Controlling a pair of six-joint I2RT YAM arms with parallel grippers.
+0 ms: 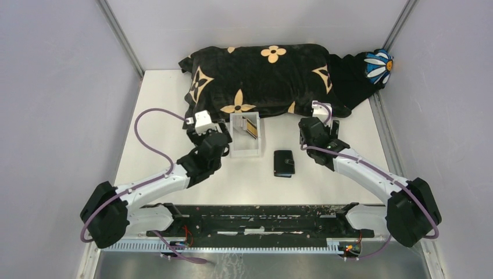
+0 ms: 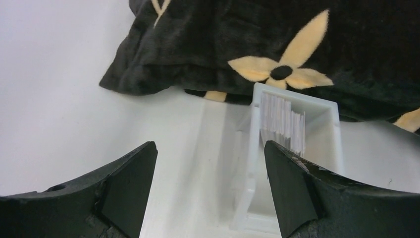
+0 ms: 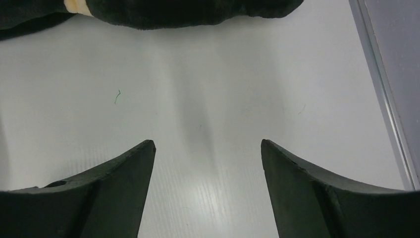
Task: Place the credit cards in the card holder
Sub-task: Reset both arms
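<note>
Arms: two, one purple cable on each, so two cables. Grippers: two, left gripper (image 2: 210,148) and right gripper (image 3: 208,146), two black fingers each, four in total. Card holder (image 1: 283,163): one, black. Clear box (image 1: 245,156): one. Credit cards (image 2: 282,119): one pack standing on edge in the box. It holds several cards, but the edges are too washed out in the left wrist view for an exact count. From the top view, only a gold-tan and a dark one separate out. Black pillow (image 1: 261,75): one, with two whole tan flowers and two tan four-point stars on its top face, plus a few cut-off bits. Blue-and-white flower (image 1: 378,65): one. Table (image 1: 163,104): one.
</note>
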